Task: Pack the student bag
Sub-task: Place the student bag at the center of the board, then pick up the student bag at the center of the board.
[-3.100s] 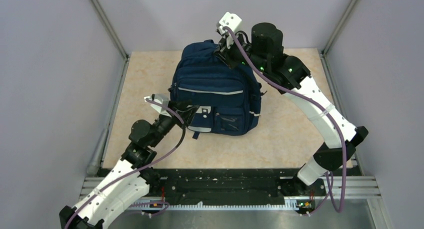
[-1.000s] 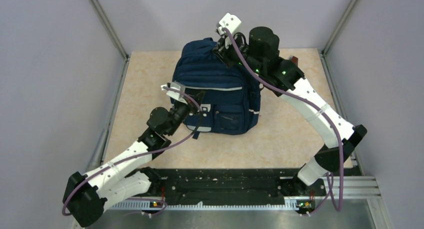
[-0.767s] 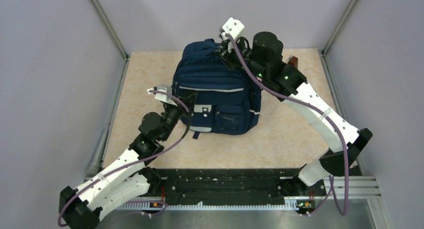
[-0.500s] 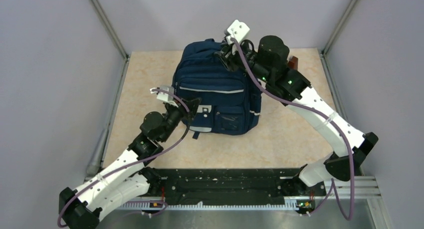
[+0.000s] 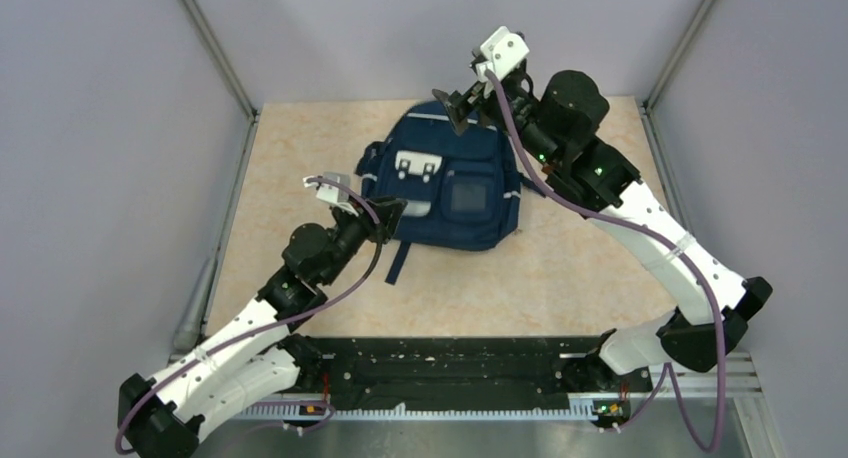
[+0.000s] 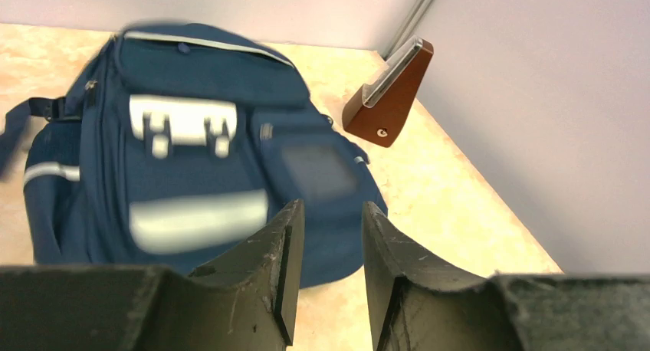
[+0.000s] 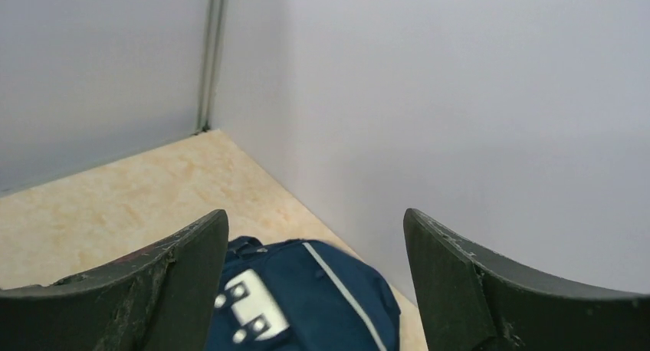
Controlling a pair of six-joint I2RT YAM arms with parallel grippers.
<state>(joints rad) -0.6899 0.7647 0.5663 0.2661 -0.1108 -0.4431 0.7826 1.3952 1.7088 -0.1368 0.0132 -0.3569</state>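
The student bag (image 5: 445, 193) is a navy backpack lying flat on the table, its front pockets and white patches facing up. My left gripper (image 5: 388, 213) hovers at its near left corner, fingers a little apart with nothing between them. In the left wrist view the bag (image 6: 192, 175) is blurred beyond the left gripper (image 6: 329, 207). My right gripper (image 5: 462, 108) hangs above the bag's far end, spread wide and empty. The right wrist view looks down past the right gripper (image 7: 314, 214) at the bag (image 7: 306, 297) below.
A brown wedge-shaped object (image 6: 387, 94) with a pale edge stands by the back right wall, beyond the bag. Grey walls (image 5: 120, 128) enclose the beige tabletop (image 5: 560, 268) on three sides. A dark strap (image 5: 398, 258) trails from the bag toward the near edge.
The right gripper has opened and let go of the bag. It was standing upright and has dropped flat onto the table. The right gripper has lifted up and to the right.
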